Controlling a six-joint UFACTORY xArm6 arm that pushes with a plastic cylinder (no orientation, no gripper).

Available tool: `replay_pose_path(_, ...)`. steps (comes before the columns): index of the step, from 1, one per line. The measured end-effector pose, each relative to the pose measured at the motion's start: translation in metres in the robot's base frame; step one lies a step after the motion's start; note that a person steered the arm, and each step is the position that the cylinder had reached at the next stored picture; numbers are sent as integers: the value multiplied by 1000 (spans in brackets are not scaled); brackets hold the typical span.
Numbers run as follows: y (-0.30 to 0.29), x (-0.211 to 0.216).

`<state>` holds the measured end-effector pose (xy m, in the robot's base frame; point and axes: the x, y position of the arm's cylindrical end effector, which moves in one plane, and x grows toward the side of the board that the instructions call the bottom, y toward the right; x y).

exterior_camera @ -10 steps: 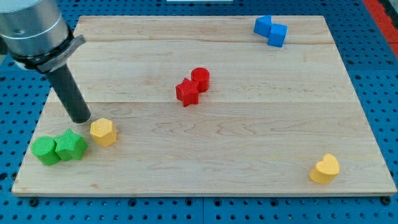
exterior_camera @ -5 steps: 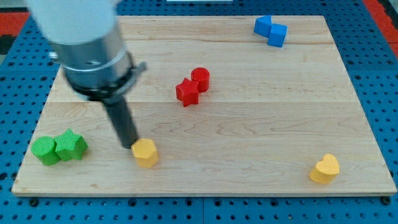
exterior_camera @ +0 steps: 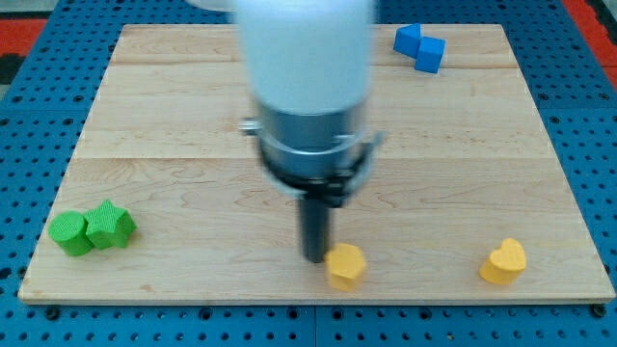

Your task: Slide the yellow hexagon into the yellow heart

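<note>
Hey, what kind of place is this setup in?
Probably a robotics lab bench: a wooden board on a blue perforated table, with toy blocks like the yellow hexagon being pushed by my tip.

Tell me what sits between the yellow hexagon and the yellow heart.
Nothing: in the camera view only bare board separates the hexagon from the heart. My tip touches the hexagon's left side.

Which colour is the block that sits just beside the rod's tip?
Yellow: the yellow hexagon, beside my tip, in the camera view.

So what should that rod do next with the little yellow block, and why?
Probably keep pushing toward the view's right. My tip sits against the yellow hexagon on its left side, and the yellow heart lies further right at about the same height, with bare board between them.
</note>
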<state>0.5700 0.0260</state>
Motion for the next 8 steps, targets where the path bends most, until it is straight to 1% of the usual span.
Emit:
replay_pose_path(1, -48, 21)
replay_pose_path(2, -64, 49)
replay_pose_path(3, -6, 31)
replay_pose_path(4, 69, 9)
replay_pose_path(5, 125, 9)
replay_pose_path(7, -18, 10)
replay_pose_path(8, -47, 10)
